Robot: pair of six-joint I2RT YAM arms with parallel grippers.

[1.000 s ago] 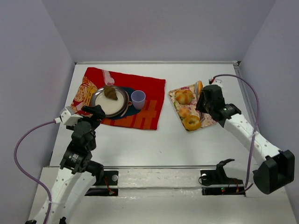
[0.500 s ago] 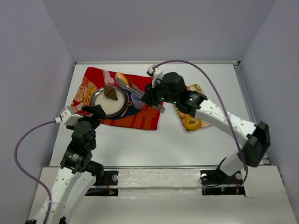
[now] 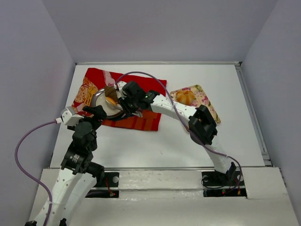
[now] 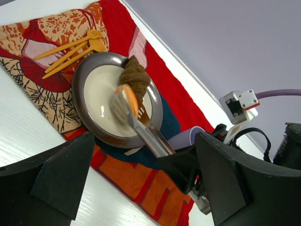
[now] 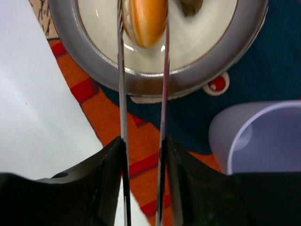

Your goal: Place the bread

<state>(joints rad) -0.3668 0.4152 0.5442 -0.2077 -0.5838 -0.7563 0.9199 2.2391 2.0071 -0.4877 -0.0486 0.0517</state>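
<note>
right pincer point(image 3: 125, 103) holds tongs point(image 3: 118, 102) over the plate point(image 3: 97, 99) — orange bread point(image 3: 111, 100) at their tip.

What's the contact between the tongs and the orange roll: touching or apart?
Touching. The right wrist view shows both arms of the tongs pressed against the sides of the orange roll, with no gap.

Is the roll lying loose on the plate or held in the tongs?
Held: the tongs pinch the roll over the plate.

Three breads point(image 4: 126, 96) point(image 4: 136, 77) point(image 3: 186, 97), two cloths point(image 3: 146, 84) point(image 3: 203, 94), one plate point(image 4: 78, 92), one cup point(image 5: 258, 136).
</note>
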